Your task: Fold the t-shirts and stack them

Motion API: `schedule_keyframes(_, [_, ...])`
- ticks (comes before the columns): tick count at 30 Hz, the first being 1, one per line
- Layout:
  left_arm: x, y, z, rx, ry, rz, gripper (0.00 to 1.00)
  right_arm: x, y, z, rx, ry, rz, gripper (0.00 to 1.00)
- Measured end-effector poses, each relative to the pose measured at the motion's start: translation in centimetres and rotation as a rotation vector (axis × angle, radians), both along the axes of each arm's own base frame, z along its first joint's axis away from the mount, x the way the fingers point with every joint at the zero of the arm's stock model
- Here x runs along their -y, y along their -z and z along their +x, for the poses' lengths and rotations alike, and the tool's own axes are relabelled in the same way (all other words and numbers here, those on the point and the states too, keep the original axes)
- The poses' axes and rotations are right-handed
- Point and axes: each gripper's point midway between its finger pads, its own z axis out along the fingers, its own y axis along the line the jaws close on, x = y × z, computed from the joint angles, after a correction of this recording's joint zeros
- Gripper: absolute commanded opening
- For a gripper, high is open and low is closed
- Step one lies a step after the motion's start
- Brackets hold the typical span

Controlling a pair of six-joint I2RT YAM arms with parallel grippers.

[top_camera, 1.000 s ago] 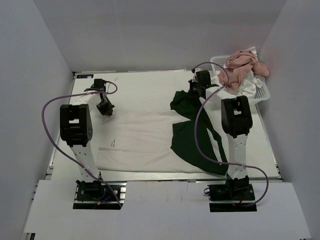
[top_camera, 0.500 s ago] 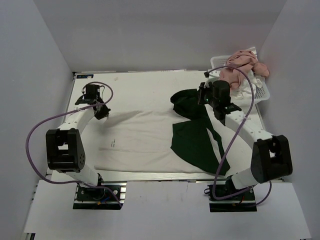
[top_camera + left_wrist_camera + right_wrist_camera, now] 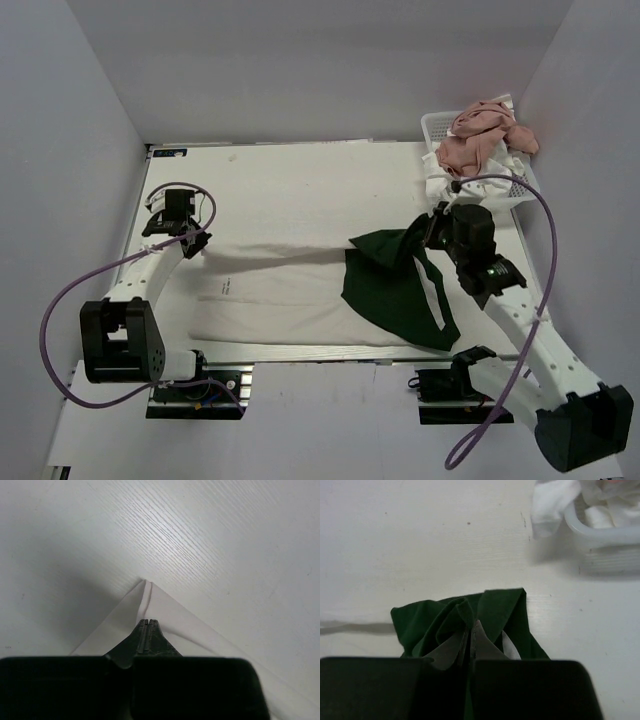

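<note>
Looking down on a white table (image 3: 300, 170) boxed in by pale walls. Spreading over its middle and near half, the big t-shirt (image 3: 280, 290): white body, small dark print toward the left, dark green sleeve (image 3: 395, 295) folded across the right side. Lifting that shirt's far edge, slack toward the right, between the two arms, throwing a thin shadow on the shirt in front of it. Sitting in the far right corner, a white latticed basket (image 3: 525, 185), heaping up a crumpled pink shirt (image 3: 480, 135) and spilling a white shirt (image 3: 437, 183) over its near left rim. Clamping tight on the white left corner (image 3: 165, 612), the left gripper (image 3: 200, 242), fingers meeting on the cloth (the wrist view showing a neat folded point just past the tips). Clenching likewise on a gathered bunch of green fabric (image 3: 495, 610), the right gripper (image 3: 432, 232), near the basket but not touching it.
</note>
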Motion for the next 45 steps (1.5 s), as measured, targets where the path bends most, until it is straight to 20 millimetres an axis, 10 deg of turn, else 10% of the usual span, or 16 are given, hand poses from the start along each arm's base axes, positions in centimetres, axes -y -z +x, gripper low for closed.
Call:
schedule_keyframes(19, [-1.5, 1.2, -4.9, -0.035, -0.191, 0.014, 0.0, 4.0, 3.9, -9.5, -0.223, 0.14, 0.044, 0.0])
schedule_keyframes(21, [-1.6, 1.9, -5.7, -0.063, -0.213, 0.012, 0.32, 4.3, 5.5, -10.6, -0.277, 0.17, 0.055, 0.12])
schedule_keyframes(23, [-1.7, 2.3, -6.3, -0.084, -0.231, 0.012, 0.71, 4.5, 7.1, -11.9, -0.346, 0.217, 0.094, 0.52])
schedule_keyframes(26, [-1.8, 2.7, -7.1, -0.116, -0.274, 0.008, 0.87, 4.8, 8.5, -13.3, -0.395, 0.266, 0.136, 0.59])
schedule_keyframes(28, [-1.8, 2.9, -7.5, -0.128, -0.287, 0.005, 0.92, 4.9, 8.6, -14.0, -0.403, 0.29, 0.168, 0.84])
schedule_keyframes(36, [-0.5, 1.5, -6.7, -0.072, -0.229, -0.063, 1.0, 4.6, 8.2, -13.5, -0.378, 0.281, 0.186, 0.9])
schedule_keyframes(45, [3.9, 3.8, -3.5, -0.107, -0.023, -0.192, 1.0, -1.3, 11.9, -9.0, -0.501, 0.043, 0.192, 0.9])
